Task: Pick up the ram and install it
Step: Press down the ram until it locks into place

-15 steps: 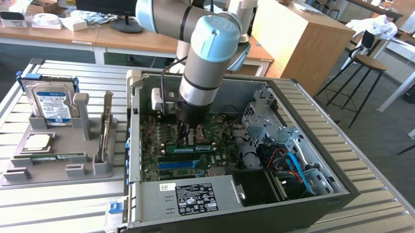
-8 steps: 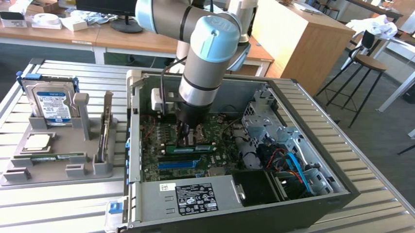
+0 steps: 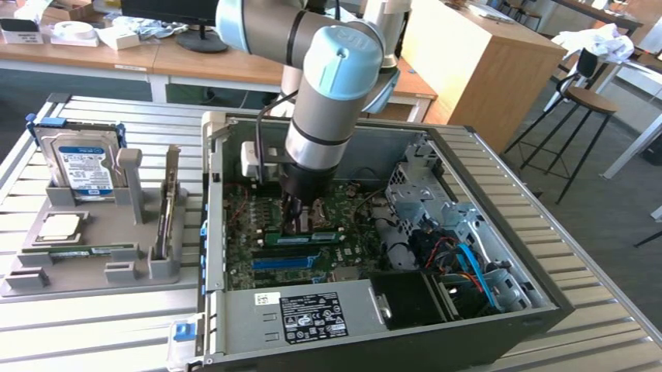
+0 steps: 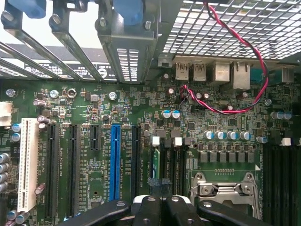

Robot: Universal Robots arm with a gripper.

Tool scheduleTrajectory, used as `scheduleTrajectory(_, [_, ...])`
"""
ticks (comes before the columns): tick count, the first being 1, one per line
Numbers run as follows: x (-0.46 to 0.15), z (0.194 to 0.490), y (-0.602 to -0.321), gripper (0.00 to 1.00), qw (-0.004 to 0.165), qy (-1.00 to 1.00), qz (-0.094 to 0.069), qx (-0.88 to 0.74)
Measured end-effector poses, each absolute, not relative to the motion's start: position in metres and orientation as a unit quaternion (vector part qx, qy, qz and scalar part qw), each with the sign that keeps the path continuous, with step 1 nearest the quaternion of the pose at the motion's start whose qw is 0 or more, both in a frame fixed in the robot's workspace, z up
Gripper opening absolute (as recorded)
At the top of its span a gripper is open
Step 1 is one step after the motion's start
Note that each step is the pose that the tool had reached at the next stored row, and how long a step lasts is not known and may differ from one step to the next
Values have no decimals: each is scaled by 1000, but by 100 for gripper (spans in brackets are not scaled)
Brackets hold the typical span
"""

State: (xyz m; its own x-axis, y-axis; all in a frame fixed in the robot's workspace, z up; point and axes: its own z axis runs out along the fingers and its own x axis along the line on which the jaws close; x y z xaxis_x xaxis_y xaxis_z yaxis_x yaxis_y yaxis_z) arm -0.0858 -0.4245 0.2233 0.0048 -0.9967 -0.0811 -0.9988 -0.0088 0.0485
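The ram [image 3: 302, 237] is a narrow green stick standing on edge in a motherboard slot inside the open computer case [image 3: 497, 194]. My gripper [image 3: 300, 221] reaches straight down into the case and sits right on top of the stick. In the wrist view the ram [image 4: 155, 162] appears edge-on as a thin green strip in the slot beside the processor socket [image 4: 221, 188]. My gripper [image 4: 160, 186] is shut, its black fingers meeting over the stick's upper edge, which runs under the fingertips.
A grey holder tray [image 3: 31, 283] stands at the exterior view's left with a blue-labelled hard drive [image 3: 83, 167], a silver processor chip [image 3: 57, 226] and an upright card [image 3: 166, 209]. Inside the case are a power supply [image 3: 300, 314], a blue slot [image 4: 114, 160] and a red-black wire [image 4: 235, 110].
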Motion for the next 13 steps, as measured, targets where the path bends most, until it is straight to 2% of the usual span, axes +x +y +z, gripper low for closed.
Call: scheduleTrajectory(13, [-86, 222, -425, 10, 12, 704, 45, -709])
